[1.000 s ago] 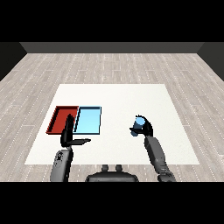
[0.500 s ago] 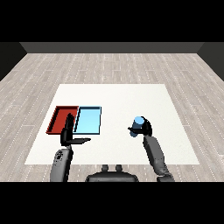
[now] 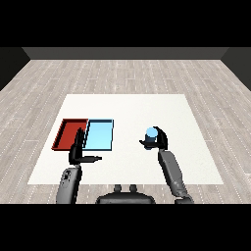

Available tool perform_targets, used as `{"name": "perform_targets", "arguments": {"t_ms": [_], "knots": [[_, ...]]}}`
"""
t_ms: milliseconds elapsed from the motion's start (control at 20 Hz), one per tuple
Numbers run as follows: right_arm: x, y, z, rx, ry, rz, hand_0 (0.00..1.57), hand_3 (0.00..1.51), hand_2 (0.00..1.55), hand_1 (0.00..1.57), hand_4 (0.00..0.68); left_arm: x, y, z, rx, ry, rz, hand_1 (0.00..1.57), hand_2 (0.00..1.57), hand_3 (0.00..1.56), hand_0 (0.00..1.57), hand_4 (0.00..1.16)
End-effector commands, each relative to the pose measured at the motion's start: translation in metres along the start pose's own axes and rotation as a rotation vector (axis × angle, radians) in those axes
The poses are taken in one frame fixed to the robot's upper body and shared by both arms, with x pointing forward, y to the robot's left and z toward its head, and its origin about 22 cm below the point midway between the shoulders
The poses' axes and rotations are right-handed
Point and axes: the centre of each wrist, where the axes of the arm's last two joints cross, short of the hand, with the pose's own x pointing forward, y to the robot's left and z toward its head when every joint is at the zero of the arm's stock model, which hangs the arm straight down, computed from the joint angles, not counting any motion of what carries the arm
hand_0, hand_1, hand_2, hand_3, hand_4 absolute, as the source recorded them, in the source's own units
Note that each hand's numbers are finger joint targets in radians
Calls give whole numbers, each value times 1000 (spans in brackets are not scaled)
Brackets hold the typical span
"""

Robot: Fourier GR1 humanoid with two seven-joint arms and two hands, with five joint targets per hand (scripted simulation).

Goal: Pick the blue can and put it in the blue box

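Floor: pale grey wooden planks [image 3: 127, 73] run round the table on every side, and dark walls close the far end of the room.
Table: white top [image 3: 147, 110], spread wide under both arms.
Right arm: grey forearm [image 3: 171, 171] comes in from the lower right and slants up and slightly left toward the middle of the table.
Left arm: grey forearm [image 3: 68, 184] comes up from the lower left, standing nearly upright just below the trays.
Red tray: red tray [image 3: 63, 135] lies flat at the table's left, its right edge touching the blue one.
Blue tray: light blue tray [image 3: 100, 135] sits beside it, toward the middle, well apart from the can.
Right hand: right hand [image 3: 159, 139] is curled round the can, with the thumb reaching out to the left.
Left hand: left hand [image 3: 78, 152] has fingers straight and pointing up over the seam between the trays, thumb stuck out to the right, holding nothing.
Can: blue can [image 3: 151, 133] stands upright in the right hand, right of the blue tray, its round top showing.
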Motion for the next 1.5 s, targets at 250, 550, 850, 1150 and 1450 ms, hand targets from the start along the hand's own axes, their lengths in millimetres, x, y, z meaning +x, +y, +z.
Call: {"name": "perform_targets", "arguments": {"t_ms": [250,550,850,1150,1450], "knots": [[36,20,-9,71,-97,-28,1448,1355,1471,1448,534,23,-45,-6,-53,24,50,0,0,0,0,0],[50,33,-16,83,-115,-29,1448,1355,1471,1448,534,8,-59,-22,-102,14,90,0,0,0,0,0],[66,62,-14,110,-139,-25,1443,1348,1462,1443,562,21,-78,-31,-122,33,118,0,0,0,0,0],[76,67,-22,121,-140,-26,1472,1382,1473,1472,560,15,-103,-39,-152,51,167,0,0,0,0,0],[67,68,-22,147,-170,-13,1435,1387,1469,1435,568,12,-108,-42,-188,36,188,0,0,0,0,0]]}}
